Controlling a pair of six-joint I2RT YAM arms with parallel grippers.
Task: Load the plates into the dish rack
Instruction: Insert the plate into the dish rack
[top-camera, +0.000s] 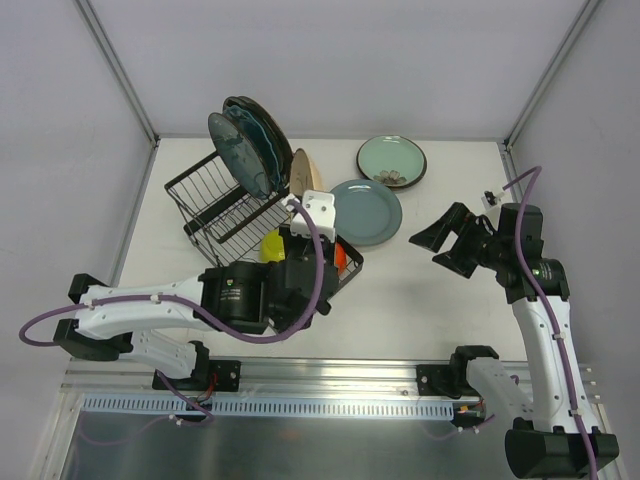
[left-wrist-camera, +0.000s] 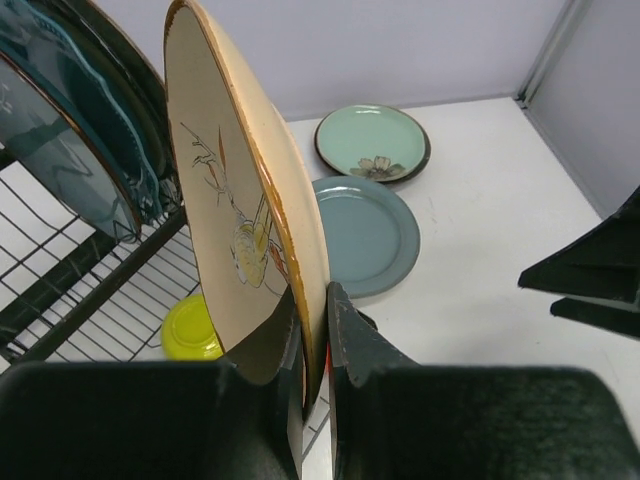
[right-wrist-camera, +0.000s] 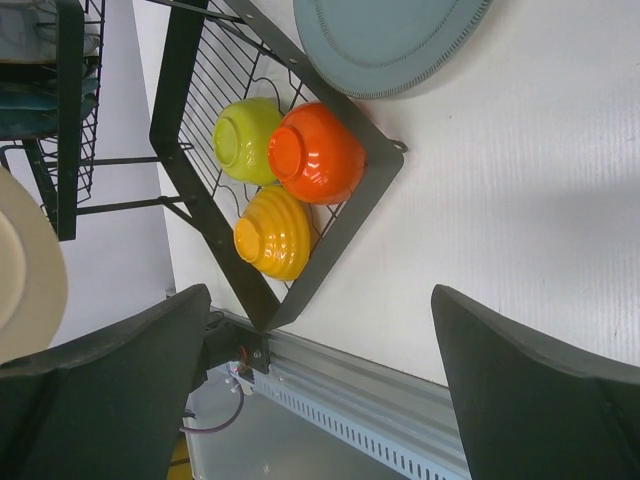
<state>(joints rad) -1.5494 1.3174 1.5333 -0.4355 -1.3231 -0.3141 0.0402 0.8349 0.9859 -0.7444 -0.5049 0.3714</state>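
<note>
Left jaws clamped on tan plate (left-wrist-camera: 235, 200), upright on edge above dish rack (top-camera: 203, 196), right jaws spread wide over counter's (top-camera: 440, 310) right side, blue plate (top-camera: 368, 212) and green plate (top-camera: 391, 160) flat near far edge.

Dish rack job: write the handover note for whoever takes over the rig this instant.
Left hand: shut on a cream patterned plate, held upright on edge beside the slotted section of the dish rack.
Right hand: open, above the table, holding nothing.
Done: dark plates stand in the rack slots.
Left: seat the held plate, then load the grey-blue plate and the mint green plate, both flat on the table right of the rack.
Small bowls sit low in the rack; leave them.
</note>
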